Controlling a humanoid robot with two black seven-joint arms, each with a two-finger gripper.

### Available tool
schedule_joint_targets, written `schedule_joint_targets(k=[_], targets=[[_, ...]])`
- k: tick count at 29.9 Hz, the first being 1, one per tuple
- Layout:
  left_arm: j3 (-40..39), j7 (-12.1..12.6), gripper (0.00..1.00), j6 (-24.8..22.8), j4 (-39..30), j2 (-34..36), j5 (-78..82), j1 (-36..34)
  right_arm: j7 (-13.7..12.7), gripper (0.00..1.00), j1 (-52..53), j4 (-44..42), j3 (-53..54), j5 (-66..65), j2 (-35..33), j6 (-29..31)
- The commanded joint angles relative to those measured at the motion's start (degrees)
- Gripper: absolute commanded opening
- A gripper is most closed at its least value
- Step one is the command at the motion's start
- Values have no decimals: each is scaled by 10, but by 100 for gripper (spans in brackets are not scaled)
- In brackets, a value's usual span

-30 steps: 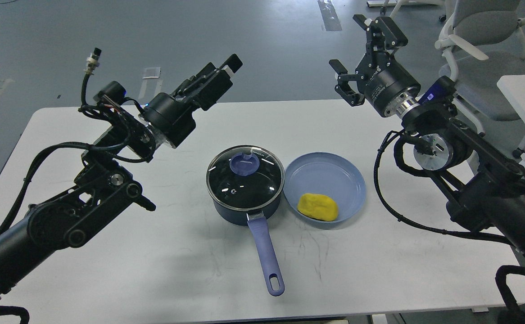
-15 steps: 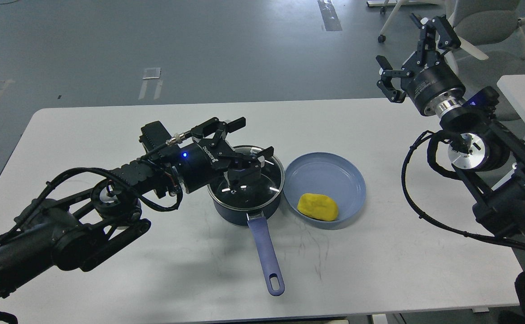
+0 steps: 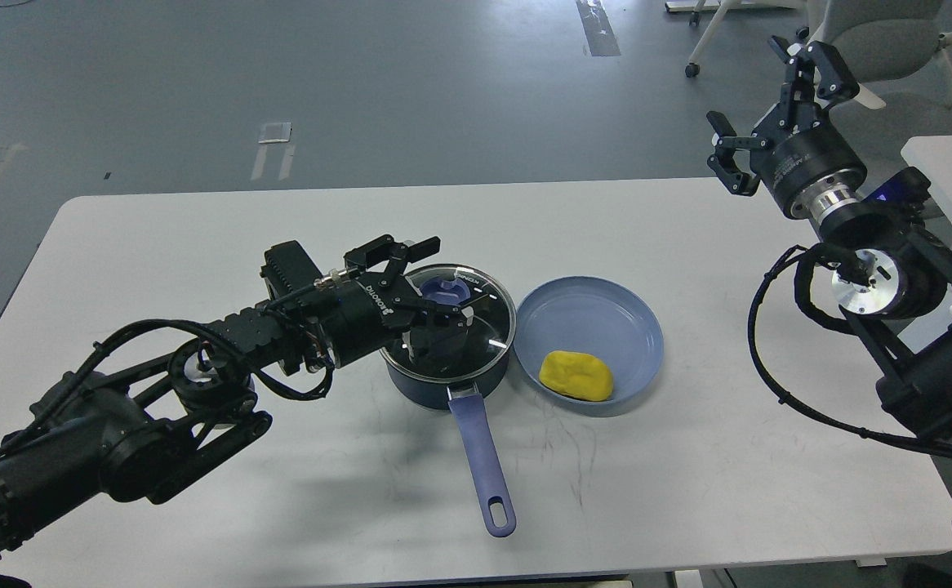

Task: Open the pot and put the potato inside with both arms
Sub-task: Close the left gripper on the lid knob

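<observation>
White desk (image 3: 198,237) carries the lidded pot (image 3: 443,377) and, beside it, the potato (image 3: 576,375) on its plate (image 3: 590,310) — left gripper (image 3: 435,282) spread around the lid knob (image 3: 442,287); center, then close. Right gripper (image 3: 770,106) gapes aloft.

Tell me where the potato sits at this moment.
In the head view, the yellow potato lies in the blue plate, near its front rim, just right of the lidded pot at the table's centre.

The left gripper (image 3: 442,288) covers part of the pot's glass lid (image 3: 476,322) and the lower part of its blue knob (image 3: 443,288); contact cannot be told. Both arms run out of frame, and the office chair (image 3: 876,41) is cut off by the top edge.
</observation>
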Motion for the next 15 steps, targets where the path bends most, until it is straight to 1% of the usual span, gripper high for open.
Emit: schedule_joint_targets(k=[1,15], targets=[[0,0,99,0,2,1,0,5,1,100,-3,1,0,0,0,-4],[0,0,99,0,24,-21,0,18,0,100,-9,1,0,0,-12,-8]])
